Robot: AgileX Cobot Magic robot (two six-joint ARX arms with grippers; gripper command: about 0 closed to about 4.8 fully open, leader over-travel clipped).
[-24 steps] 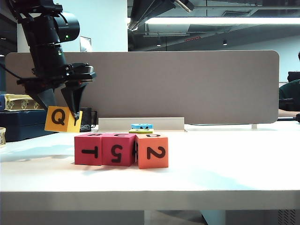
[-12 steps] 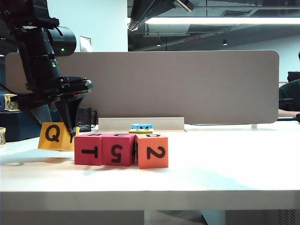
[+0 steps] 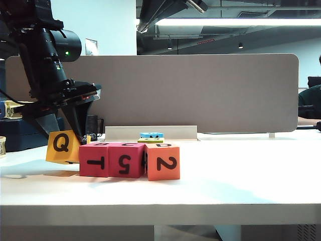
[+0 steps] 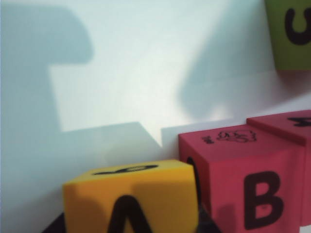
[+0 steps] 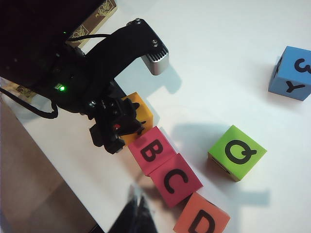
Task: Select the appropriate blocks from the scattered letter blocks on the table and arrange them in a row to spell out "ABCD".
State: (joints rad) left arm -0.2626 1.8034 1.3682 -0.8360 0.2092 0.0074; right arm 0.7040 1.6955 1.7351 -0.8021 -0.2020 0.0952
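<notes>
Yellow matte cube (image 3: 63, 146) marked Q and A hangs tilted in the left gripper (image 3: 65, 131), jaws half-spread around it, just beside the pink-red B cube (image 3: 94, 159). Pink-red C cube (image 3: 126, 160) and orange D cube (image 3: 163, 161) complete that row on the white counter (image 3: 241, 186). Right gripper (image 5: 137, 213) hovers above, jaws closed, empty.

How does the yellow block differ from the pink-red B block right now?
The yellow block is held in the left end effector, tilted; the pink-red B block sits flat on the table, first in the row. The yellow block fronts Q, the pink-red B block T. Both are same-sized cubes with black letters.
</notes>
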